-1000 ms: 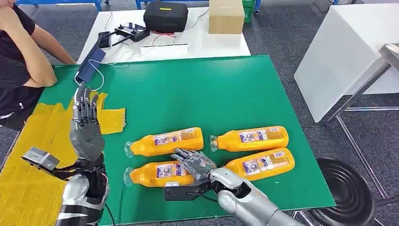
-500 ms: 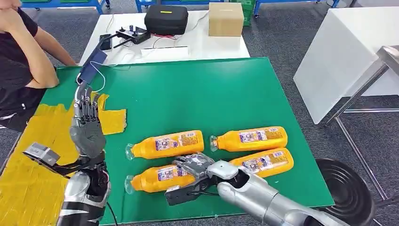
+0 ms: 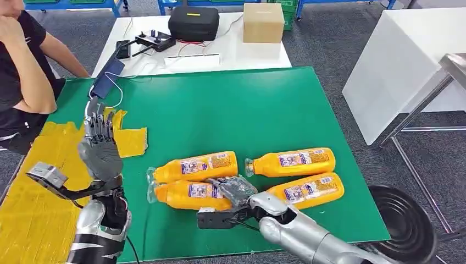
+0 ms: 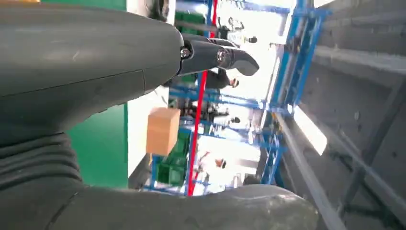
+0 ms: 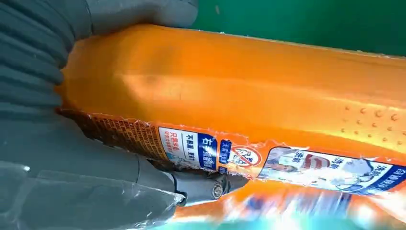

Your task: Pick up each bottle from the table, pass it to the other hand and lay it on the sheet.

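Right hand [image 3: 237, 188]: fingers wrapped around the near-left bottle [image 3: 189, 194], which lay on its side on the green surface [image 3: 231, 110]
Left hand [image 3: 99, 146]: raised upright over the yellow sheet [image 3: 33, 214], fingers straight and apart, holding nothing
Other bottles: 3 lay beside the held one, all on the surface

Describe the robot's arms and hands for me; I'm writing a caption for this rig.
Both arms are smooth, rounded silver metal. The left arm has dark joints and a grey box-shaped camera on a black bracket at the wrist. The left hand has a grey palm cover and dark, silver-trimmed fingers. The right arm carries a black wrist block with thin cables. The right hand is grey with darker fingers.
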`<state>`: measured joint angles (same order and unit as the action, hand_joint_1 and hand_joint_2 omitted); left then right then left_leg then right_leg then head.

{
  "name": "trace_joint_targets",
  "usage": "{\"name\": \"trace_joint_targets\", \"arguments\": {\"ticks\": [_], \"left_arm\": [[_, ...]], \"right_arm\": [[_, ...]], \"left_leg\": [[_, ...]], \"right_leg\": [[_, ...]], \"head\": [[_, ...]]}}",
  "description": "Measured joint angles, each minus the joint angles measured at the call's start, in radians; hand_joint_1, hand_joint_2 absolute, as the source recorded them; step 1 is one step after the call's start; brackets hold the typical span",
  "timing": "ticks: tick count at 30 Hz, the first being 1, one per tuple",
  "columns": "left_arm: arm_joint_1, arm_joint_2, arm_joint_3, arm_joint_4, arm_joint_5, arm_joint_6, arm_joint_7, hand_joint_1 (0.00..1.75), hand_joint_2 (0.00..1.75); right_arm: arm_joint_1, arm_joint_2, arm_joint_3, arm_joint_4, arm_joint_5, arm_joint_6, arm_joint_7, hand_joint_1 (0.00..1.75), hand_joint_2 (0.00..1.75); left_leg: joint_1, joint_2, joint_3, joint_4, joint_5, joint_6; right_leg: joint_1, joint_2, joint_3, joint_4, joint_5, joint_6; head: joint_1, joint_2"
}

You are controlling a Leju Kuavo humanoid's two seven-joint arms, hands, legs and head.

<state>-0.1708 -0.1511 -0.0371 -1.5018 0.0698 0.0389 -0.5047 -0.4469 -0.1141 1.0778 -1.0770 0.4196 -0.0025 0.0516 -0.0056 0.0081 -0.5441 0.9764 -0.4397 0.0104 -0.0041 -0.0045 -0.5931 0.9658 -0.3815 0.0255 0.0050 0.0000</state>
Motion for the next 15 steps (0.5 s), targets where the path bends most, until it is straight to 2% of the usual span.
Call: {"name": "trace_joint_targets", "arguments": {"ticks": [3,5,7,11,15], "left_arm": [[0.046,0.001,0.029,-0.037,0.010,0.015,-0.006,0.00,1.75],[0.072,0.001,0.047,-0.057,0.014,0.018,-0.011,0.00,1.75],[0.085,0.000,0.056,-0.071,0.016,0.019,-0.016,0.00,1.75],[0.113,-0.005,0.082,-0.098,0.026,0.040,-0.047,0.00,1.75],[0.139,-0.006,0.093,-0.110,0.165,-0.096,0.022,0.00,1.75]], "right_arm": [[0.150,0.015,-0.137,-0.148,-0.007,-0.131,-0.124,1.75,1.75],[0.232,0.041,-0.218,-0.262,-0.014,-0.152,-0.165,1.75,1.75],[0.272,0.058,-0.272,-0.340,-0.026,-0.155,-0.182,1.75,1.75],[0.352,0.081,-0.383,-0.471,-0.120,-0.178,-0.325,1.75,1.75],[0.400,0.097,-0.455,-0.582,-0.161,-0.175,-0.384,1.75,1.75]], "left_leg": [[0.001,-0.001,-0.006,0.000,0.000,0.000],[0.001,0.000,-0.010,0.000,0.000,0.000],[0.001,-0.001,-0.011,0.000,0.000,-0.001],[0.001,-0.001,-0.014,0.000,0.000,-0.001],[0.001,-0.001,-0.015,0.000,0.000,0.000]], "right_leg": [[0.000,0.000,-0.005,0.000,0.000,0.000],[0.000,0.000,-0.011,0.001,0.000,0.000],[0.001,0.000,-0.012,0.001,0.000,-0.001],[0.001,0.000,-0.014,0.001,0.000,-0.001],[0.000,0.000,-0.015,0.001,0.000,-0.001]], "head": [[0.001,0.000],[-0.001,0.000],[-0.001,0.000],[0.000,0.000],[0.000,0.000]]}}
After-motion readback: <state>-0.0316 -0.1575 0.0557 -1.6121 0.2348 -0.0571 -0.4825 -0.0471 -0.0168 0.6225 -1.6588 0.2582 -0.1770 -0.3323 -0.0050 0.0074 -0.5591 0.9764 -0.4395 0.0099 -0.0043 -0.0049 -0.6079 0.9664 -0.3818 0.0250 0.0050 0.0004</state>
